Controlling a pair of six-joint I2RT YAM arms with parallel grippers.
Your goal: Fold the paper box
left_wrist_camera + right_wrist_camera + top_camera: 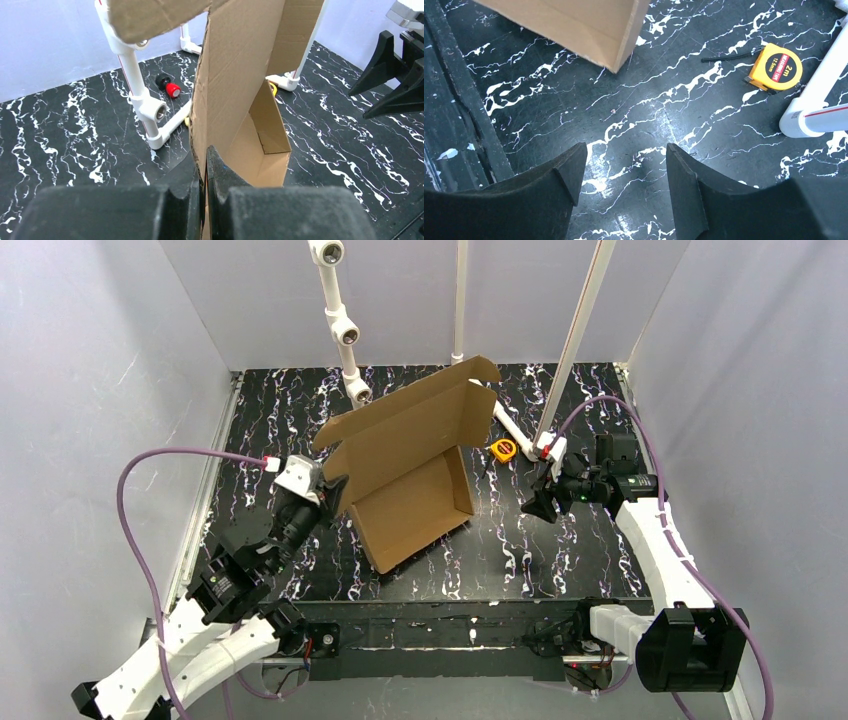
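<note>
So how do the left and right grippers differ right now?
The left gripper is shut, pinching an upright panel of the box; the right gripper is open and holds nothing. The left one touches the cardboard; the right one is apart from it, over bare table near the tape measure. Both have the same black two-finger build.
</note>
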